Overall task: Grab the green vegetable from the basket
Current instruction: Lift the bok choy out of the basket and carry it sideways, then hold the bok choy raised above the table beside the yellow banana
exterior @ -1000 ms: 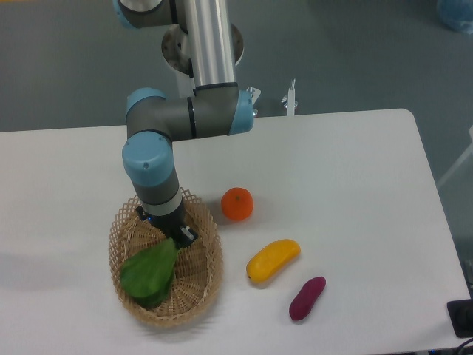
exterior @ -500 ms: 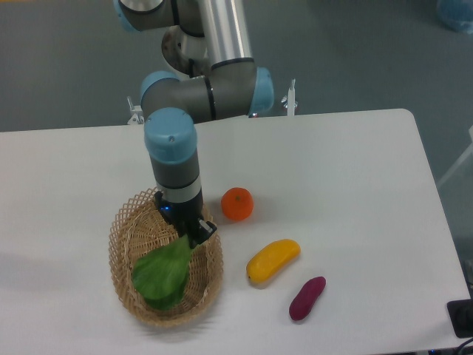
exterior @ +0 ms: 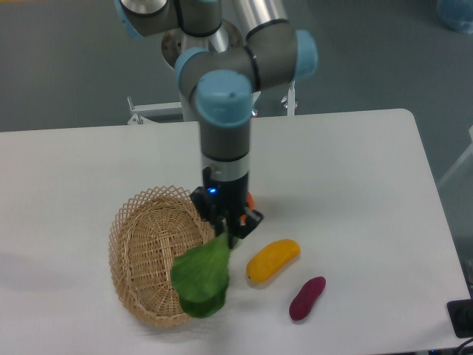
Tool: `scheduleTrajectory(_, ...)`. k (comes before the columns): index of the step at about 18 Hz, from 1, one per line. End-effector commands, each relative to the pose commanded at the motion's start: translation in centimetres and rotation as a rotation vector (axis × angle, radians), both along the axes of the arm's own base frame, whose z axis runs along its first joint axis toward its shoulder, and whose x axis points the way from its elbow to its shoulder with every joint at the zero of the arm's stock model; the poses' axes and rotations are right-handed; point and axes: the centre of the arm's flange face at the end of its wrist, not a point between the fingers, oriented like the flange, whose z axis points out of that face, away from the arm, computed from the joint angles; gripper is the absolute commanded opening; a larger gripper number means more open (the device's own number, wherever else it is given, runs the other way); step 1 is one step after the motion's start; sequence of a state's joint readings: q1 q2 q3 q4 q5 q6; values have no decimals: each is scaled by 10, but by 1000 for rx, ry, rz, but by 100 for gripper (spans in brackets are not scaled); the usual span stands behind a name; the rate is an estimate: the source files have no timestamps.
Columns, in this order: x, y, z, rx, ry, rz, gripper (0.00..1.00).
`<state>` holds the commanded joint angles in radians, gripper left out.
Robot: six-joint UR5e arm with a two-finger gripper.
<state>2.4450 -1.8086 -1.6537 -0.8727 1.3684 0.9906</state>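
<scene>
Whereas a second ago it lay in the basket (exterior: 140,251), the green vegetable (exterior: 201,277) now hangs over the basket's right rim, clamped by its stalk in the gripper (exterior: 228,231). Lift appears essentially complete; arm has carried it rightward toward the yellow fruit (exterior: 273,259).

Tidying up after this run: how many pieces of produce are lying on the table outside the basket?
3: a yellow fruit and a purple sweet potato right of the basket, plus an orange mostly hidden behind the claw.
</scene>
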Motion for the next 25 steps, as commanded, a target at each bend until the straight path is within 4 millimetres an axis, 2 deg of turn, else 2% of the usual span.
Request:
scheduleTrajectory(5, -47, -36, 18, -28, -7, -44, 32)
scheduleTrajectory(9, -79, -67, 17, -48, 11, -85, 32)
scheduleTrajectory(12, -97, -92, 20, -71, 13, -109, 32)
scheduleTrajectory(15, -100, -104, 25, -87, 9, -134, 32)
scheduleTrajectory(25, -100, -106, 28, -87, 13, -131, 32)
